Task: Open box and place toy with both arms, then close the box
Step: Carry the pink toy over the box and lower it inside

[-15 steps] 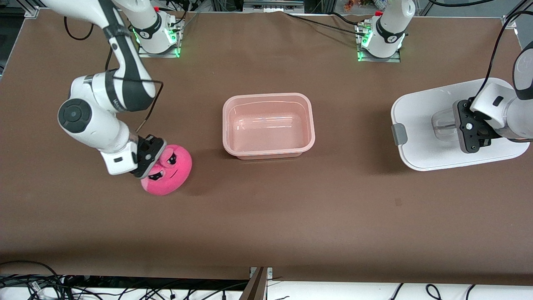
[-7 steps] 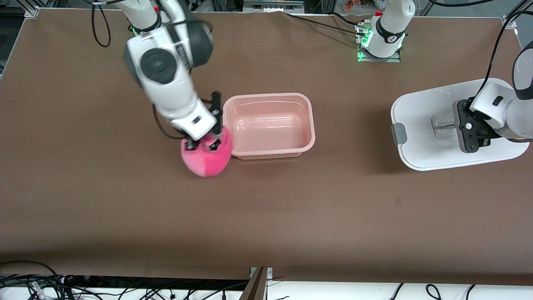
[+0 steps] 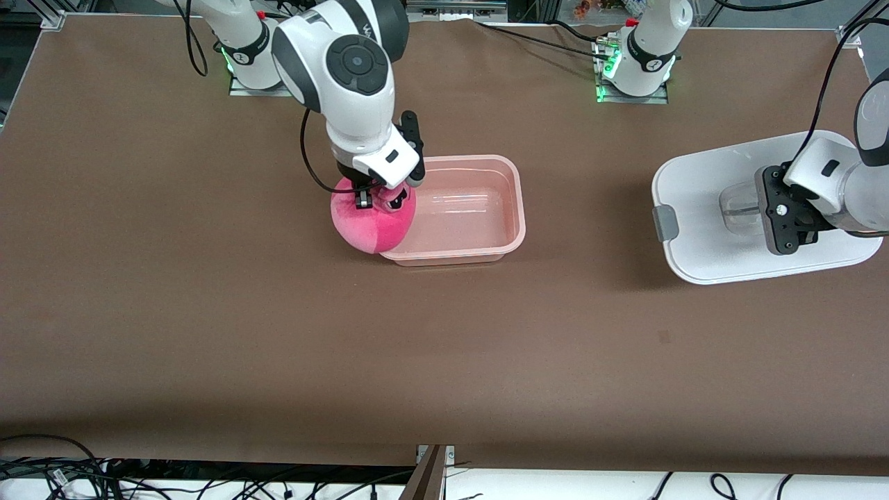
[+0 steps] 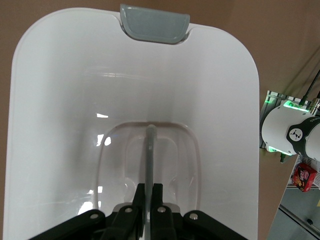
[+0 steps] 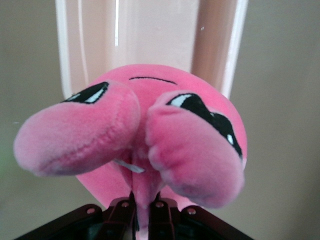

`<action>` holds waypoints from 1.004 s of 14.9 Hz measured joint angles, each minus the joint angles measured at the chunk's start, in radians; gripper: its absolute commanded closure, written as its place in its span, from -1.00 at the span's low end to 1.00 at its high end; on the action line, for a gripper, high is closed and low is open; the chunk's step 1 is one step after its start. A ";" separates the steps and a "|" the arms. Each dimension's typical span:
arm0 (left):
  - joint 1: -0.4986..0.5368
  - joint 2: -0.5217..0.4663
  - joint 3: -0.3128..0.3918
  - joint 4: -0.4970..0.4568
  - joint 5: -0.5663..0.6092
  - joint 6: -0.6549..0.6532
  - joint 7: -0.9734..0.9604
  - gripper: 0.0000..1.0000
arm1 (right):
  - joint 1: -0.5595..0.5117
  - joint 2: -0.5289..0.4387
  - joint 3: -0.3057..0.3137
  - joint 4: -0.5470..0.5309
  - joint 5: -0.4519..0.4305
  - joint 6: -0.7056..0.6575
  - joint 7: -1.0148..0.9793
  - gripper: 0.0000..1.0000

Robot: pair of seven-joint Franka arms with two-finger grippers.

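The right gripper (image 3: 378, 196), pinching the round hot-pink plush toy (image 3: 371, 222), has carried it from open table to over the open translucent pink tub's (image 3: 510, 229) rim; release seems next. The left gripper (image 3: 783, 221) is clamping the white lid's (image 3: 694, 201) handle.

The front camera hangs high past the table's (image 3: 208, 333) operator-side edge, facing the two arm bases along the opposite edge and taking in the whole brown surface. The left wrist camera looks straight down, close, along its gripper (image 4: 148, 197) onto the white lid (image 4: 65, 100) near the left arm's end; that lid (image 3: 701, 187) also appears from the front. The right wrist camera peers closer still past its gripper (image 5: 142, 210) at the pink toy (image 5: 190, 95) and box (image 5: 150, 30); the front view shares the toy (image 3: 364, 222) and box (image 3: 486, 208).
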 measured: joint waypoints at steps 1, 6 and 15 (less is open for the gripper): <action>0.000 0.000 0.000 0.000 0.000 0.000 0.000 1.00 | 0.015 0.001 0.000 0.000 0.000 -0.008 0.026 1.00; 0.000 0.000 0.000 0.000 0.000 0.000 0.004 1.00 | 0.073 0.021 0.000 0.000 -0.001 -0.013 0.135 1.00; 0.000 0.000 0.000 0.000 0.000 0.000 0.006 1.00 | 0.111 0.135 0.000 0.033 -0.001 0.028 0.249 1.00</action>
